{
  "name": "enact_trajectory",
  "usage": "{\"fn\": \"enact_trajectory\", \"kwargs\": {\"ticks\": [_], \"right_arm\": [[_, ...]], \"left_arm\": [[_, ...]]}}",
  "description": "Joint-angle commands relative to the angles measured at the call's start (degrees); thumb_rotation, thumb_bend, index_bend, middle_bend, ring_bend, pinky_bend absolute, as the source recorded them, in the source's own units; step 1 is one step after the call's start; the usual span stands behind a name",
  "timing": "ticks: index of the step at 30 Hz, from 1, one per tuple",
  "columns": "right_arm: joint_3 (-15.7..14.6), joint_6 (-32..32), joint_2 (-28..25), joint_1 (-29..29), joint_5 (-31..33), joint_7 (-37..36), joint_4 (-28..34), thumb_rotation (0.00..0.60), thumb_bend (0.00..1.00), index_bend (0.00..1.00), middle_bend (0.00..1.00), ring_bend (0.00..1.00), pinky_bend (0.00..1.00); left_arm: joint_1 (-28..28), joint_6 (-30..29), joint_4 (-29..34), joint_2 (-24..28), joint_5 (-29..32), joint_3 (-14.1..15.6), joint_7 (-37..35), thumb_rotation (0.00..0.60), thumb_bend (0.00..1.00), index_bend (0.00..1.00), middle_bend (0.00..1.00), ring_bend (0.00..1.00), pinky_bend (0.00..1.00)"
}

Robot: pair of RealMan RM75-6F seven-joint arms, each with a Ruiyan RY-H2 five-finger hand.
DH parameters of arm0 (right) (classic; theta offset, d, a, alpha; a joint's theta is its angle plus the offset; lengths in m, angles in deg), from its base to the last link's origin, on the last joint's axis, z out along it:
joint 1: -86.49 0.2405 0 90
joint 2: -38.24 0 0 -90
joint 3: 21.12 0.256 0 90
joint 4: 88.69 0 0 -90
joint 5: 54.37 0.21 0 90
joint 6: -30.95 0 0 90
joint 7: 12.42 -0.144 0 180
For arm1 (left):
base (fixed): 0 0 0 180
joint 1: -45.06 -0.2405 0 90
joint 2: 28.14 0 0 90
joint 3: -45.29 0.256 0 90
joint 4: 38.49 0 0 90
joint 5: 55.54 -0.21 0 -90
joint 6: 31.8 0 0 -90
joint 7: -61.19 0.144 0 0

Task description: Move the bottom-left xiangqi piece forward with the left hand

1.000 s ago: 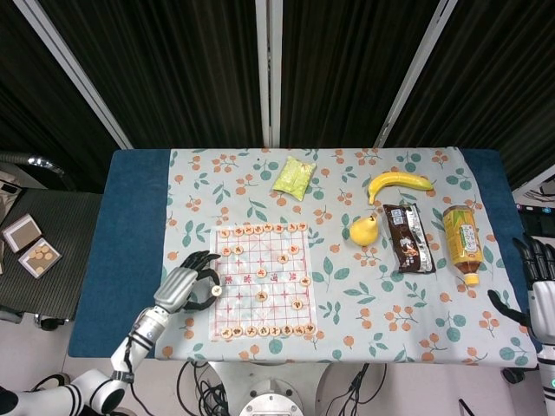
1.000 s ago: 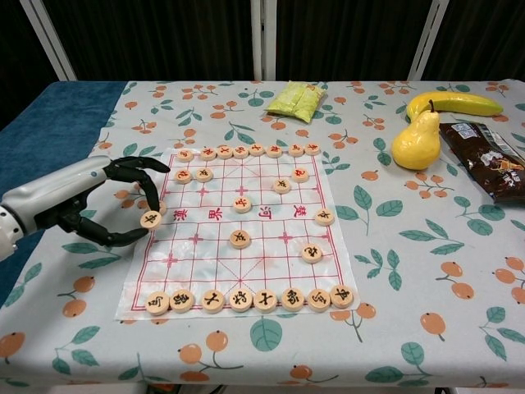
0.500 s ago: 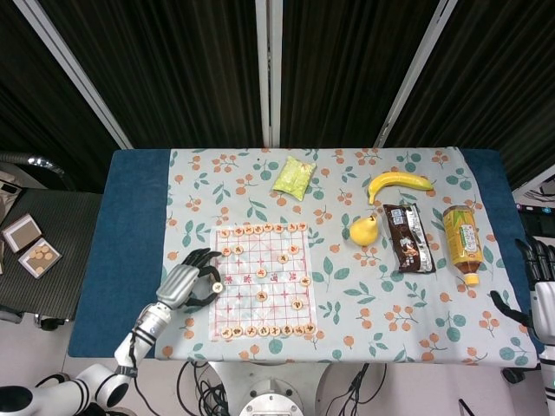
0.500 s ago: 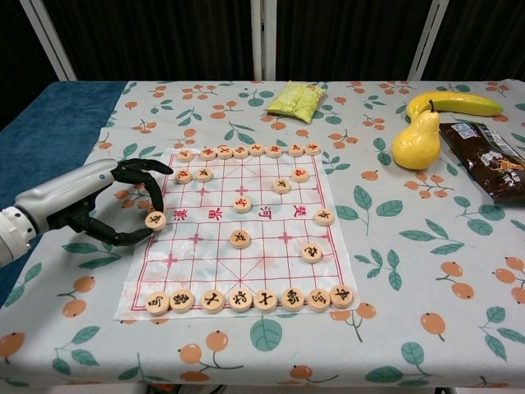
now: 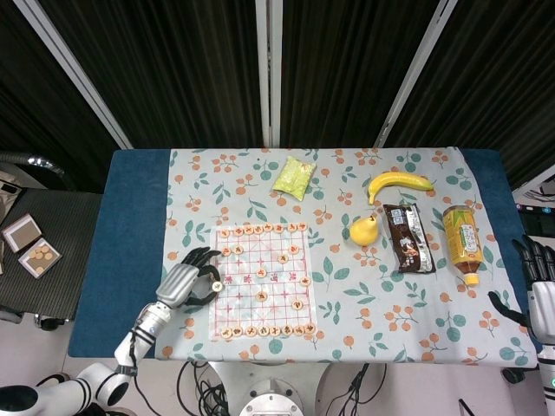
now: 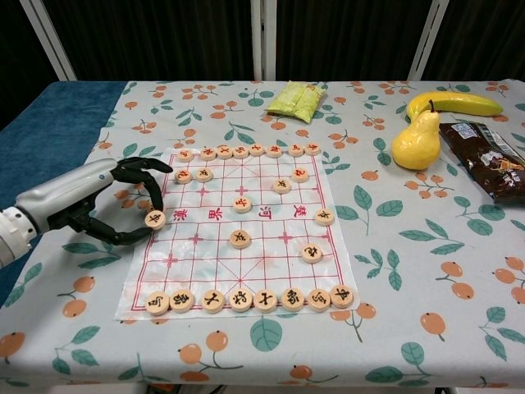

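Note:
The paper xiangqi board (image 6: 205, 254) lies on the flowered cloth, with a row of round wooden pieces along its near edge and another along its far edge. My left hand (image 6: 123, 201) curls over the board's left edge and pinches one wooden piece (image 6: 154, 218) between thumb and a fingertip, about halfway up the left side. In the head view the same hand (image 5: 186, 282) and piece (image 5: 217, 286) show at the board's (image 5: 277, 264) left edge. My right hand (image 5: 538, 290) is at the table's far right edge, fingers apart and holding nothing.
A pear (image 6: 417, 141), a banana (image 6: 454, 103), a brown snack packet (image 6: 492, 168) and a green pouch (image 6: 297, 100) lie beyond and right of the board. A tea bottle (image 5: 461, 236) lies near the right edge. Several pieces stand mid-board.
My left hand and the pinched piece shifted slightly to the right onto the board's left edge a second ago; since half a second ago they have hardly moved. The right hand has stayed still.

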Motion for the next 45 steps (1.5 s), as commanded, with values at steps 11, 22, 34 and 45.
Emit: {"fn": "enact_trajectory", "kwargs": {"ticks": [11,22,34,45], "right_arm": [[-0.1,-0.2,0.0,-0.2,0.0,0.1,0.0,0.600,0.14,0.00,0.00,0.00,0.00],[0.0,-0.3,-0.1,-0.2,0.0,0.6,0.4,0.600,0.14,0.00,0.00,0.00,0.00],[-0.2,-1.2,0.1,-0.5,-0.6,0.9,-0.2,0.600,0.14,0.00,0.00,0.00,0.00],[-2.4,0.0,3.9,-1.4,-0.8,4.0,-5.1,0.600,0.14,0.00,0.00,0.00,0.00]], "left_arm": [[-0.4,-0.9,0.0,0.3,0.1,0.3,-0.2,0.600,0.31,0.46,0.10,0.00,0.00],[-0.5,-1.2,-0.3,0.3,-0.1,0.7,-0.9,0.600,0.31,0.39,0.10,0.00,0.00],[-8.8,-15.5,14.4,10.6,-2.1,3.0,10.3,0.600,0.29,0.32,0.10,0.00,0.00],[-22.7,-26.0,14.6,20.0,6.8,3.3,20.4,0.600,0.27,0.12,0.08,0.00,0.00]]}}
